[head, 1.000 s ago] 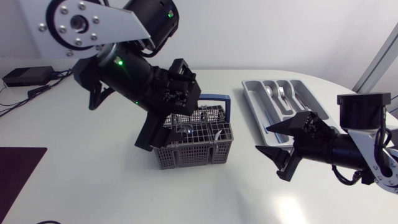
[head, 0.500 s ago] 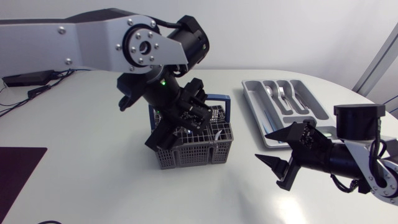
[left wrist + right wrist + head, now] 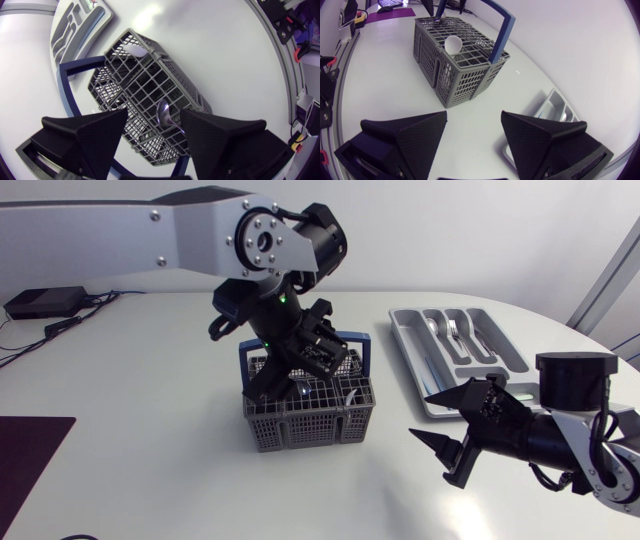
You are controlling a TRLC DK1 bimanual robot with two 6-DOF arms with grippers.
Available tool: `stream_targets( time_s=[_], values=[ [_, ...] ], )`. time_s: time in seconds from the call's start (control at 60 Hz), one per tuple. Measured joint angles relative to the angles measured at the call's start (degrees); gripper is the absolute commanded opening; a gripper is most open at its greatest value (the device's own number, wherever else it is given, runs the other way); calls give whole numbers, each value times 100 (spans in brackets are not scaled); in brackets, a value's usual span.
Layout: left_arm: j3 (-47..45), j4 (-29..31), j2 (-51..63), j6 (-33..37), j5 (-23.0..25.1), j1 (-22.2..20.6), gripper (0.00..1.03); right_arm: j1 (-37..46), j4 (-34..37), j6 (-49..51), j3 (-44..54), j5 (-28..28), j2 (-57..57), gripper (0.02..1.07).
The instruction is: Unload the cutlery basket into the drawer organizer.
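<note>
The cutlery basket (image 3: 315, 418) stands near the middle of the table (image 3: 150, 430), its blue handle (image 3: 366, 356) on the side towards twelve o'clock. At least one spoon (image 3: 164, 112) stands bowl-up in a cell. The drawer organizer (image 3: 403, 342) lies at about two o'clock from the basket, well apart from it, with cutlery (image 3: 452, 330) already in its slots. Your left gripper (image 3: 152, 117) hangs right over the basket with its fingers spread wide and nothing between them but air; the spoon's bowl shows below the gap. Your main risk is catching the mesh. Those broad wedge fingers may jam on a divider or on the handle, and then the light basket would likely tip or lift with the arm. The polished, rounded bowl is a poor thing to pinch, so it could twist or slip out on the way up. Your right gripper (image 3: 425, 417) waits at four o'clock from the basket, just beside the organizer's near end, wide open and empty. If you carry the spoot across without minding it, the two arms could meet there. You can read no brand, label or writing on the basket, organizer or grippers; only a green light (image 3: 282, 300) shows on the left arm.
</note>
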State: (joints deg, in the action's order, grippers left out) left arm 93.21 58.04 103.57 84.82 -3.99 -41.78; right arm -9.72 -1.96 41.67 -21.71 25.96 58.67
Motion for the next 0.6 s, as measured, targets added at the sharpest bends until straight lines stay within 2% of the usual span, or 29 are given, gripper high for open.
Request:
stream_targets(
  time_s=[0.333,0.383,0.433,0.6],
  values=[
    [20,48,76,57,0,15,54,2,-166,17,26,0,122,80],
    [20,59,103,57,0,15,47,2,-219,17,44,0,136,80],
    [20,59,125,57,0,15,35,2,-243,20,52,0,144,80],
    [20,59,173,57,0,37,18,2,-267,20,63,0,146,80]
  ],
)
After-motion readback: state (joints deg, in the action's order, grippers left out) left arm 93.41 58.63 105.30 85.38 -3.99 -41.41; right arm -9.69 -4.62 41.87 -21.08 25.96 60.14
